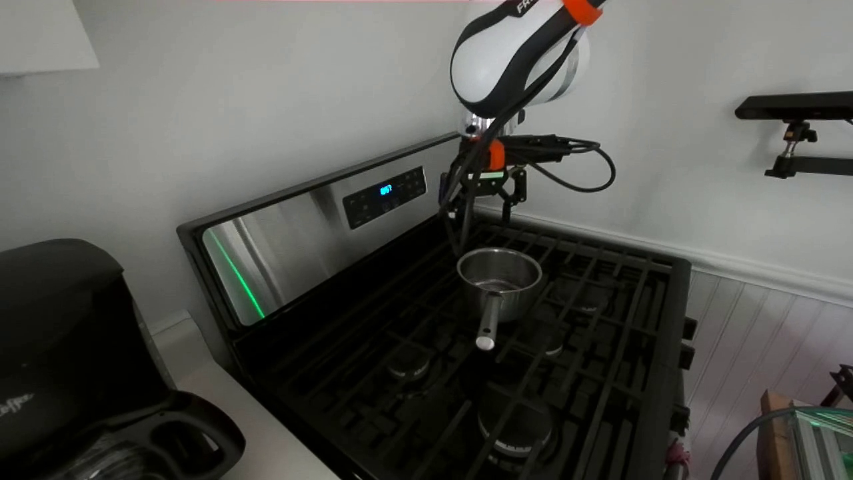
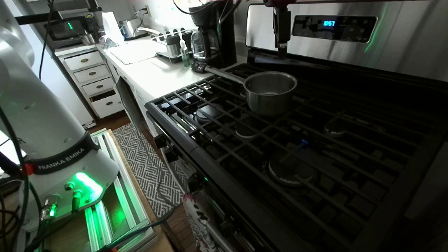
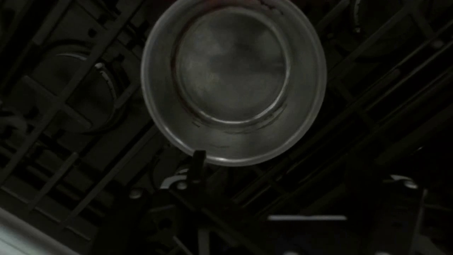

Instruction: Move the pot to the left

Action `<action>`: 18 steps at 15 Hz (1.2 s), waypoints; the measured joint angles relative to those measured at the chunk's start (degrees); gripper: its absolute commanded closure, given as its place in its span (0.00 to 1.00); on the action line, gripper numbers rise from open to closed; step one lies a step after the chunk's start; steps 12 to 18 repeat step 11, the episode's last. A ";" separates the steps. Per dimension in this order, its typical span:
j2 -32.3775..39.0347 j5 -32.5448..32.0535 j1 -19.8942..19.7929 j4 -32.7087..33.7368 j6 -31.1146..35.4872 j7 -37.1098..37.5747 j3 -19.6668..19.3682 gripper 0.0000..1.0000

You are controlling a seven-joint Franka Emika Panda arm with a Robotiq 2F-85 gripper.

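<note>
The pot, a small shiny silver saucepan, stands upright on the black stove grates in both exterior views (image 1: 516, 303) (image 2: 269, 101). Its long handle (image 1: 490, 317) points toward the counter with the coffee maker. The pot looks empty inside in the wrist view (image 3: 233, 71), where its handle is out of view. My gripper (image 1: 481, 217) is open and empty, above the grates and apart from the pot. An exterior view shows only its lower part (image 2: 282, 50) at the top edge. In the dark wrist view (image 3: 283, 159) one finger overlaps the pot's rim; the other finger is hardly visible.
The black grates (image 1: 600, 373) cover the stove top. The stove's upright steel back panel (image 1: 286, 247) stands behind the pot. A black coffee maker (image 1: 60, 333) stands on the white counter (image 2: 154, 77) beside the stove. A cable (image 1: 603, 160) loops out from my wrist.
</note>
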 measured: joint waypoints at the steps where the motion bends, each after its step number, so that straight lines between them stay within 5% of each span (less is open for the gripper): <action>1: -1.45 -1.27 -0.35 -0.08 -1.66 0.19 -0.25 0.00; 8: -7.88 -5.43 -2.73 -0.71 -8.86 0.26 -0.23 0.00; 18: -8.41 -5.49 -2.90 -0.75 -9.28 0.26 -0.22 0.00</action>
